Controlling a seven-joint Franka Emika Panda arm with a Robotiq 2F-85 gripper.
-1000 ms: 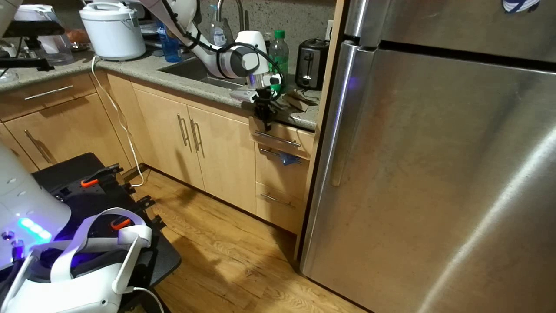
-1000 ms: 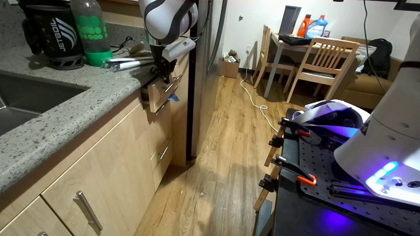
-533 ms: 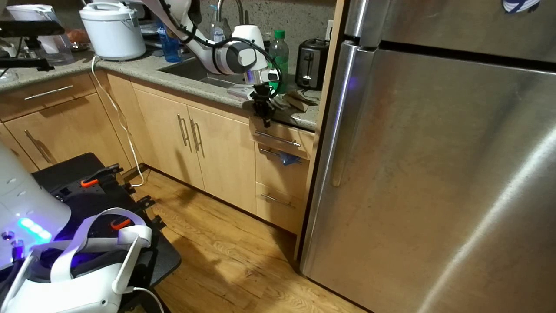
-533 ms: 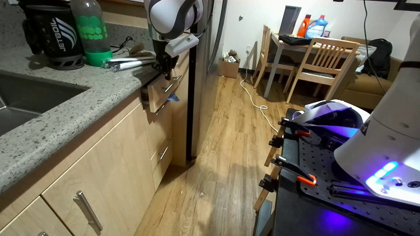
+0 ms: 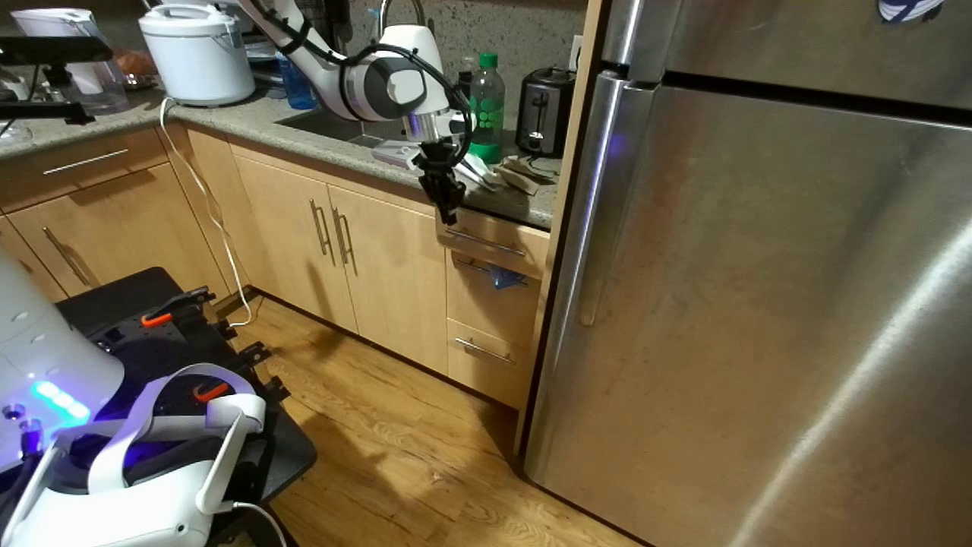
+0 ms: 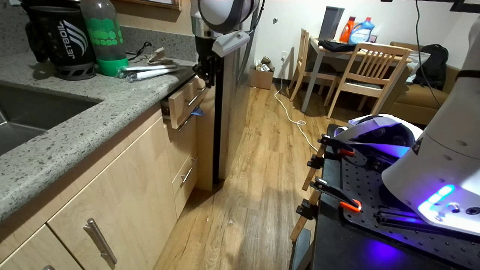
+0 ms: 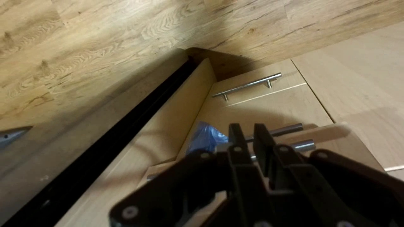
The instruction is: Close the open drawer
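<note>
Pale wood makes the front of the drawer (image 5: 497, 235), and in an exterior view it stands out from under the counter (image 5: 524, 203), just as far as one second ago. What has changed is the gripper (image 5: 449, 216): it has shifted, and now it shows at the front's upper corner, the one farther from the refrigerator (image 5: 729, 289).

In an exterior view where the handle (image 6: 197, 96) is seen more from the side, the change is clearer. Half a second ago the gripper covered a part of the front's upper edge; now it hangs farther out from the counter, toward the room. Because the drawer itself has not moved, I judge that the closing push is not under way just now.

In the wrist view the gripper is narrow: its fingers (image 7: 236, 138) stand almost together, with only a slit between, and I see nothing held. They cover a part of the handle; whether they touch it, I cannot tell. Blue plastic (image 7: 205, 138) shows near the lower drawer (image 7: 284, 108). For the push, the fingers should probably press on the flat front; too high, they may slip over the edge.
</note>
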